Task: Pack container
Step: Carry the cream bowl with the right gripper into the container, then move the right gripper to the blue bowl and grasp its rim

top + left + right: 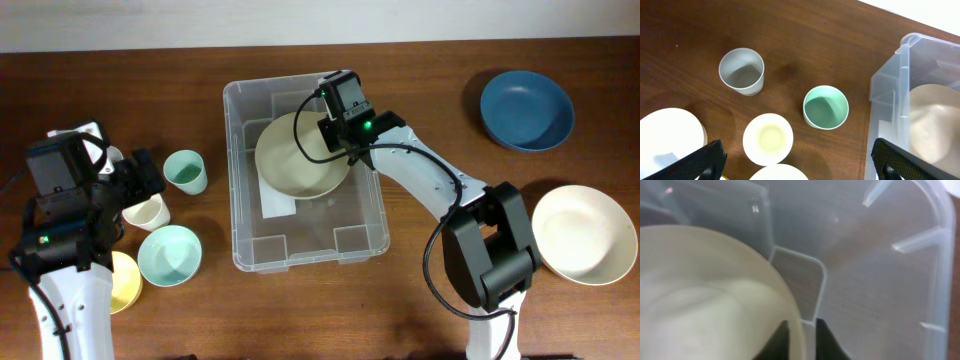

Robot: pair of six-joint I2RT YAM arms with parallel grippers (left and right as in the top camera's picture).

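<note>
Overhead view: your right fingers (826, 345) are opening around the cream bowl's rim inside the container (232, 190) mid tabletop (300, 320), left fingers (705, 161) apart, so placing seems underway; next finish opening, then move away.

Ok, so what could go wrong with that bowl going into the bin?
1. The right gripper pinches the bowl only by its thin rim, so the bowl could slip or swing and drop hard.
2. The gripper sits near a far corner of the container; moving further might knock a wall and shift it.
</note>
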